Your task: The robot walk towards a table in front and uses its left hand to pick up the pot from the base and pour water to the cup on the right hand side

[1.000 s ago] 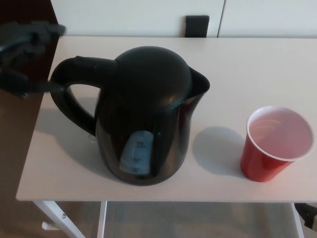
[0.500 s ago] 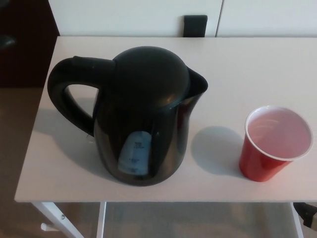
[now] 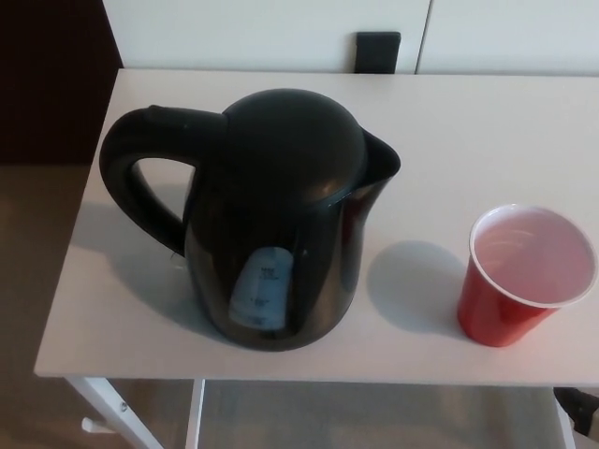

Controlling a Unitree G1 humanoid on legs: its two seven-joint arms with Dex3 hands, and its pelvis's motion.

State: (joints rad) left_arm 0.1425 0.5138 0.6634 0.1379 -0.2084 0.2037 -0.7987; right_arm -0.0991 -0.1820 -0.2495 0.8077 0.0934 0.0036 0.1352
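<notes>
One pot (image 3: 271, 224) stands centre-left on the counter (image 3: 468, 122), handle toward the left edge. One cup (image 3: 524, 276) stands lower right, near the front edge, apart from the pot. The left hand does not show, so its fingers cannot be judged.

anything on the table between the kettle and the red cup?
Nothing visible. Only bare table and the cup's shadow lie between the kettle and the cup; the spout faces the cup. Only the right hand is in view.

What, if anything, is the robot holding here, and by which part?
Nothing is held. Only the right hand is in view; the kettle stands untouched on the table, its handle free.
</notes>
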